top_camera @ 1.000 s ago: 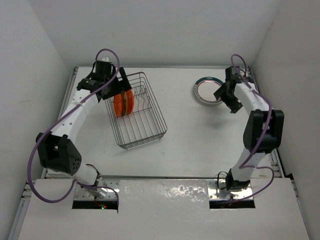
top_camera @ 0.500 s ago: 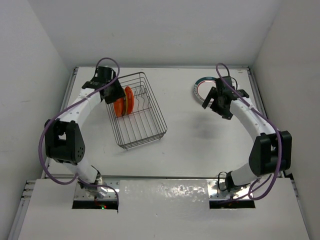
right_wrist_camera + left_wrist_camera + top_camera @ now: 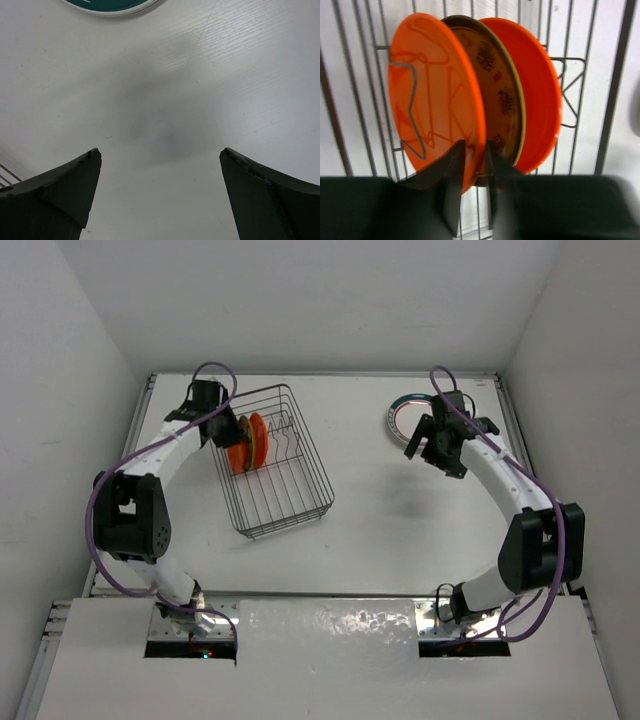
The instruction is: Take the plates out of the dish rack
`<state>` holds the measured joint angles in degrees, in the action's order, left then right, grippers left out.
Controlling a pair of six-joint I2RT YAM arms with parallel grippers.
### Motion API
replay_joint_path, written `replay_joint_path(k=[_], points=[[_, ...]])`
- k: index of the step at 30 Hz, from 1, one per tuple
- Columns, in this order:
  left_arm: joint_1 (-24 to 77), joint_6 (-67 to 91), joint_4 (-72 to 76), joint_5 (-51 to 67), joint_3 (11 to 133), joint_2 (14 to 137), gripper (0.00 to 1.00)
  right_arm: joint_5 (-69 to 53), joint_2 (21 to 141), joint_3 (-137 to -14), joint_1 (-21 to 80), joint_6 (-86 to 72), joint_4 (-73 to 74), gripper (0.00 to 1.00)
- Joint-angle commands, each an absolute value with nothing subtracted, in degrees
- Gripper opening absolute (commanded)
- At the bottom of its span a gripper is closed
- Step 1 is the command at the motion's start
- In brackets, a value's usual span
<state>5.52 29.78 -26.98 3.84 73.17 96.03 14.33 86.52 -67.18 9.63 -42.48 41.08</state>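
Note:
The dish rack, a dark wire basket, lies left of centre on the table. Three plates stand on edge in it, close together: a left orange plate, a middle plate with dark ring marks and a right orange plate. My left gripper is shut on the upper rim of the left orange plate, one finger on each face. A white plate with a teal rim lies flat at the back right. My right gripper hovers open just in front of it, over bare table.
White walls close in the table on three sides. The rack's upright tines and side wires surround the plates. In the right wrist view the teal-rimmed plate's edge shows at the top, with plain table below.
My left gripper has come down onto the plates and closed on the left orange plate's rim. The right arm swung left, away from the teal-rimmed plate, and is still moving.

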Motion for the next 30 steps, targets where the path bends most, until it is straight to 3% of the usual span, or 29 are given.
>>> replay_joint_path(k=[1, 4, 8, 14, 16, 20, 24, 30], points=[[4.66, 27.96, -25.21, 4.92, 75.75, 95.98, 0.07, 14.85, 83.85, -71.28, 10.19, -42.01, 41.92, 0.99], [4.66, 23.22, -30.14, 2.64, 81.72, 95.1, 0.0, 13.89, 82.89, -72.94, 10.46, -42.89, 42.19, 0.99], [4.75, 18.73, -34.1, -1.56, 88.93, 92.56, 0.0, 9.52, 81.57, -75.14, 10.81, -44.47, 42.28, 0.99], [6.93, 8.28, -34.46, 2.18, 92.98, 89.13, 0.0, -2.15, 81.91, -81.9, 11.51, -49.56, 37.71, 0.99], [13.68, -0.38, -32.79, 3.77, 93.34, 88.33, 0.0, -7.36, 84.97, -85.68, 11.51, -54.04, 34.46, 0.99], [33.96, -14.22, -32.34, -6.37, 95.97, 92.0, 0.0, -11.34, 93.22, -99.46, 13.09, -55.82, 39.09, 0.99], [41.04, -18.98, -34.29, -9.75, 101.42, 99.04, 0.0, -10.64, 100.19, -113.62, 13.36, -52.22, 50.95, 0.99], [46.14, -20.83, -33.31, -8.96, 106.51, 103.01, 0.0, -13.97, 98.44, -102.23, 14.15, -49.13, 49.22, 0.94]])
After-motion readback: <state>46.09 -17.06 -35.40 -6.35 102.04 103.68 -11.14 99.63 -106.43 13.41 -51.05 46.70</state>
